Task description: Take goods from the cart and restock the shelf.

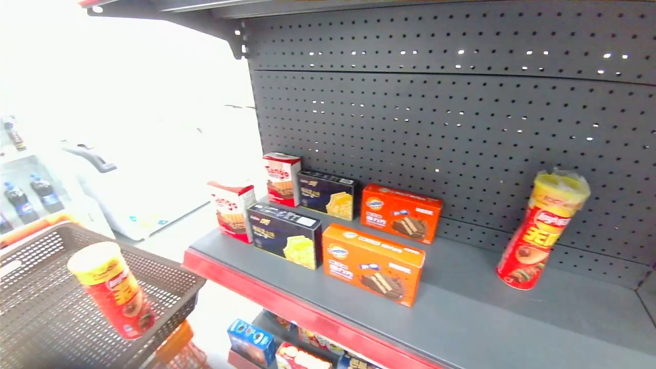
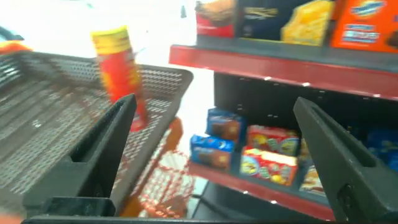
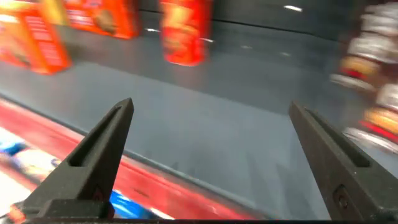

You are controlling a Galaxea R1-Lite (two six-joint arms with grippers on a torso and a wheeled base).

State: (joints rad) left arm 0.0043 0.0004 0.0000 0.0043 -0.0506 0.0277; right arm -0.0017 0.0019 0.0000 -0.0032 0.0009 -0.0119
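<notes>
While left gripper (image 2: 214, 106) and right gripper (image 3: 211, 109) gape empty, centre the left on the standing can (image 1: 110, 289) by the basket's (image 1: 154, 259) shelf-side rim, mid-body, clear of mesh.

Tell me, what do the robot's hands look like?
Each tool has two fingers. The left tool and the right tool look the same: dark grey, nearly black, plain and dull. The fingers are long flat bars that narrow toward slanted, pointy tips. One finger of the right tool has a small round dot, maybe a screw.
</notes>
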